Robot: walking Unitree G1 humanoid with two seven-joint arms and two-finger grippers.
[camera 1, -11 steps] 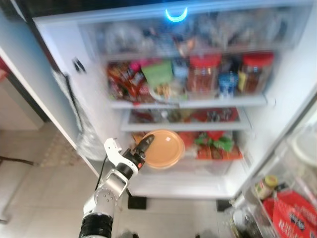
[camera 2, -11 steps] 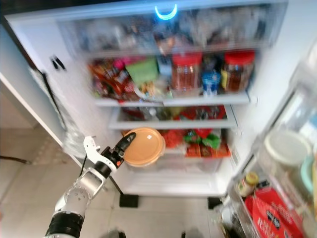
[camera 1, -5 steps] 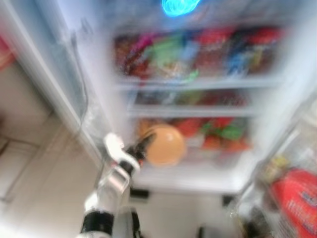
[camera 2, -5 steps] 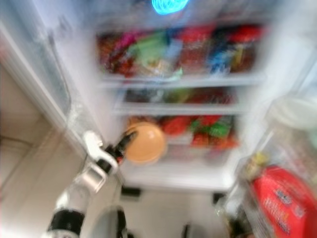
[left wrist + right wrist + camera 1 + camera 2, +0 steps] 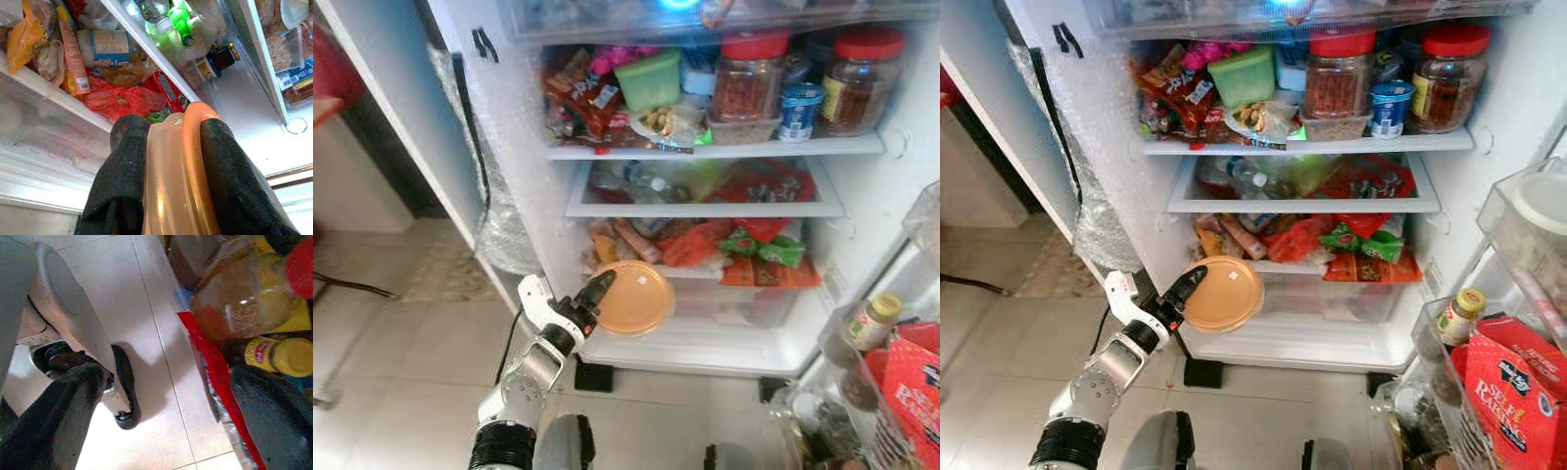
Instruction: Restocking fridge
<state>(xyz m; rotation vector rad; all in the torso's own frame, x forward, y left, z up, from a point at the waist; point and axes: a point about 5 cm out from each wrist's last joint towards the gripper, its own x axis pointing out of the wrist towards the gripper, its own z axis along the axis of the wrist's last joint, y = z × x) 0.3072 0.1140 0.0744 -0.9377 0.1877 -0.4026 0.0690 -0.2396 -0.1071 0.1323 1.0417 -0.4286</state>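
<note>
The tub, round and shallow with an orange lid (image 5: 633,298), is pinched at its left rim by the left gripper (image 5: 594,292). It sits ahead of and to the right of the fingertips, in front of the fridge's (image 5: 509,147) lowest drawer (image 5: 744,305), just below the packets heaped on the bottom shelf. In the left wrist view the two black fingers (image 5: 128,166) close on either side of the rim, the tub edge-on between them. From the head views the lid stands nearly upright, its broad face turned out toward the robot and slightly up; being round, it has no clear long axis, and its plane runs roughly across the fridge front.

The left arm (image 5: 530,372) rises from the bottom of the picture, slanting up and to the right, the wrist bent so the fingers point toward the fridge interior. It is beside the bubble-wrapped left wall (image 5: 499,196).

The right gripper (image 5: 161,421) hangs low over the tiled floor (image 5: 146,308), near a red packet (image 5: 215,377) and jars, probably those in the door rack. Its two fingers stand well apart with nothing between them.
</note>
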